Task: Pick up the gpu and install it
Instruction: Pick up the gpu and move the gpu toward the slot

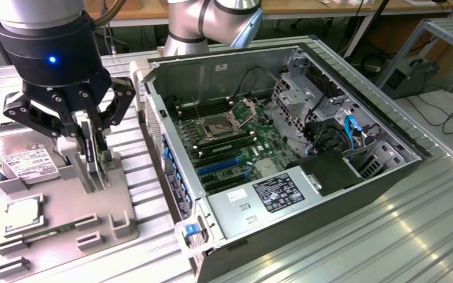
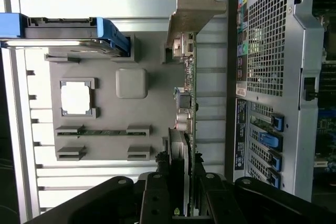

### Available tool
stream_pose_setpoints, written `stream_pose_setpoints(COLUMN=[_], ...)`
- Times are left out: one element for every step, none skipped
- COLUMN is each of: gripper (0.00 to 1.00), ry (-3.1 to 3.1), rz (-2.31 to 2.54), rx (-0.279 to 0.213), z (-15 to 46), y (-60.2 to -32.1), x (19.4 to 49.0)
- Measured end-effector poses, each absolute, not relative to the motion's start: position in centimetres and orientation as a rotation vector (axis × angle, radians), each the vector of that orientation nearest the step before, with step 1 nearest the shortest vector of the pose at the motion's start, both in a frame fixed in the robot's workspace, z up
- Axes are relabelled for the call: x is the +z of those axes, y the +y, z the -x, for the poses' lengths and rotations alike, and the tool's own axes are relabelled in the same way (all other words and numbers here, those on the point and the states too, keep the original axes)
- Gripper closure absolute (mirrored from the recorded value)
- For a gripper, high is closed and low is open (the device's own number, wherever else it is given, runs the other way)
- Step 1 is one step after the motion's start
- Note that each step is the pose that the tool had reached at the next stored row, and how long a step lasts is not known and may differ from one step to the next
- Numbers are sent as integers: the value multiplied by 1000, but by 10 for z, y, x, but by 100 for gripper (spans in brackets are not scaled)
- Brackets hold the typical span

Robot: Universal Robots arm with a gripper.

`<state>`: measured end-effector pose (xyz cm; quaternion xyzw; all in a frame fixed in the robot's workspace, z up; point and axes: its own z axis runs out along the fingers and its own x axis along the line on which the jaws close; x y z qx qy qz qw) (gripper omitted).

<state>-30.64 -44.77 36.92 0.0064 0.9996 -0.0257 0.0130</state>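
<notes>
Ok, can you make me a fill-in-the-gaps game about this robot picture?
The pincer is shut on the ____.
The hard drive has a ____ label.
The motherboard sits inside the open computer ____.
Missing words: gpu; white; case.

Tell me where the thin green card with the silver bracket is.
The gpu stands on edge in the grey holder at the exterior view's left, gripped by the gripper, beside the open computer case.
</notes>
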Motion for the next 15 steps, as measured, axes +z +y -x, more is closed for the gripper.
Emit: stream_pose_setpoints(gripper=[73,73,73,73,73,73,73,73,73,73,73,73,73,73,73], ry=[3115,3115,3115,3115,3115,3115,3114,3114,3115,3115,3115,3115,3115,3115,3115], rz=[-20,-20,-20,-20,-20,-20,-20,-20,-20,-20,-20,-20,-20,-20,-20], rx=[-80,-80,-80,-80,-80,-80,-79,-80,-80,-80,-80,-80,-80,-80,-80], z=[306,306,306,306,306,306,306,306,306,306,306,306,306,306,306], y=[-448,-448,-448,-448,-448,-448,-448,-448,-448,-448,-448,-448,-448,-448,-448], x=[370,371,372,373,374,375,376,376,377,378,379,380,382,384,385])
